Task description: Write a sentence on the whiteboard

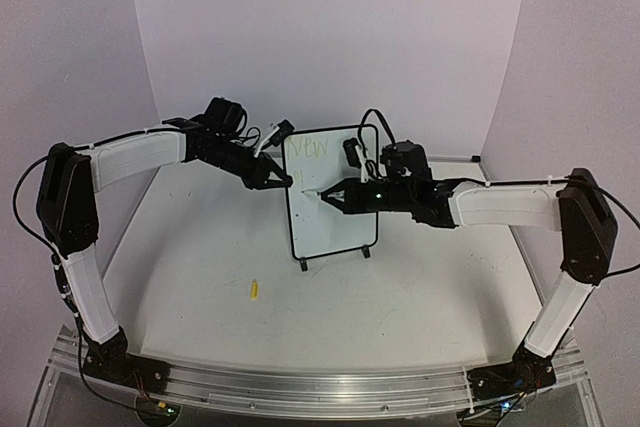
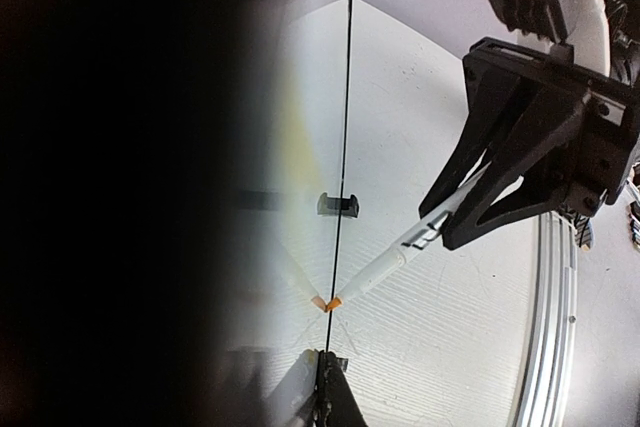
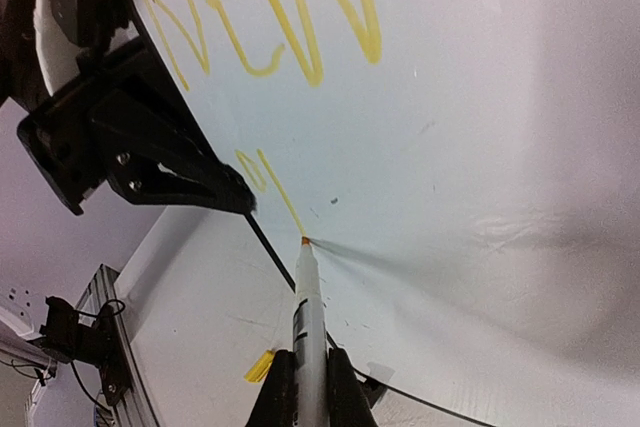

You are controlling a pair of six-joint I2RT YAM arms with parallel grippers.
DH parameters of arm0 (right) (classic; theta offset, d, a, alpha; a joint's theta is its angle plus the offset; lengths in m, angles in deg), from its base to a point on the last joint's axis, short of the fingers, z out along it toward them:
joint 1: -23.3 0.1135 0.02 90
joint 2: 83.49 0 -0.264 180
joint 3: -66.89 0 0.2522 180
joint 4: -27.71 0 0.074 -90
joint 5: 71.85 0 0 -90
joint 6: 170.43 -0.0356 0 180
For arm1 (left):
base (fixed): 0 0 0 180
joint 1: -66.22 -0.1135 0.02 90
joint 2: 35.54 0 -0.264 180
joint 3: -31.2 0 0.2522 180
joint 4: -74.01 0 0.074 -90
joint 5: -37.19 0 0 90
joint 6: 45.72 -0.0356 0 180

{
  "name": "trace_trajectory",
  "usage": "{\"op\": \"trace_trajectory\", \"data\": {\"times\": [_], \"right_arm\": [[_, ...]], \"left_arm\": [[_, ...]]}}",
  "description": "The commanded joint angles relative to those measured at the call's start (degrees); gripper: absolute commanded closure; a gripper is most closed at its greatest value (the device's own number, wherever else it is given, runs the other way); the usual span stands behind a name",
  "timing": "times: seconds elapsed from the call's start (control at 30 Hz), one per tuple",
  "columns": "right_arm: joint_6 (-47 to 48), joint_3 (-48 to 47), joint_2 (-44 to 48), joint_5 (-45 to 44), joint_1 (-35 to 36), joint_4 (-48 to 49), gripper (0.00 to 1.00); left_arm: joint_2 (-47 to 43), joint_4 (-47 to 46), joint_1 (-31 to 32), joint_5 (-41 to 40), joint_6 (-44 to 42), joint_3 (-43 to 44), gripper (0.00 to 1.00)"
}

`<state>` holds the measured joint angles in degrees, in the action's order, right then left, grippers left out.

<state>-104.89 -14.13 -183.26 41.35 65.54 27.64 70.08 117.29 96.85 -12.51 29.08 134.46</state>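
Observation:
The whiteboard (image 1: 335, 222) stands upright in the middle of the table. The sentence (image 1: 308, 146) is faint yellow writing: "NEW" (image 3: 290, 27) on the top line, with a few strokes (image 3: 262, 175) of a second line below it. My left gripper (image 1: 283, 180) is shut on the board's left edge; in the left wrist view (image 2: 325, 379) the board (image 2: 346, 97) shows edge-on. My right gripper (image 1: 340, 194) is shut on a slim white marker (image 3: 310, 317), whose orange tip touches the board (image 3: 450, 147) at the end of the second line's last stroke. The marker also shows in the left wrist view (image 2: 400, 252).
The marker's yellow cap (image 1: 254, 289) lies on the table in front of the board, to the left, and shows in the right wrist view (image 3: 260, 365). The board rests on two small black feet (image 1: 302, 263). A metal rail (image 1: 320, 387) runs along the near table edge.

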Motion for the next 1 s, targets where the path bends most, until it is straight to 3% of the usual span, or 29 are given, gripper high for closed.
{"op": "trace_trajectory", "data": {"times": [0.0, 0.4, 0.97], "right_arm": [[-0.8, 1.2, -0.9, -0.7, 0.5, 0.7, 1.0], [-0.6, 0.6, 5.7, -0.9, 1.2, 3.1, 1.0], [-0.3, -4.9, 0.5, -3.5, 1.2, 3.1, 1.0]], "left_arm": [[-1.0, 5.2, 0.3, -2.6, -2.2, 0.4, 1.0], [-1.1, 5.2, 0.3, -2.6, -2.2, 0.3, 1.0], [-1.1, 5.2, 0.3, -2.8, -2.3, 0.2, 1.0]]}}
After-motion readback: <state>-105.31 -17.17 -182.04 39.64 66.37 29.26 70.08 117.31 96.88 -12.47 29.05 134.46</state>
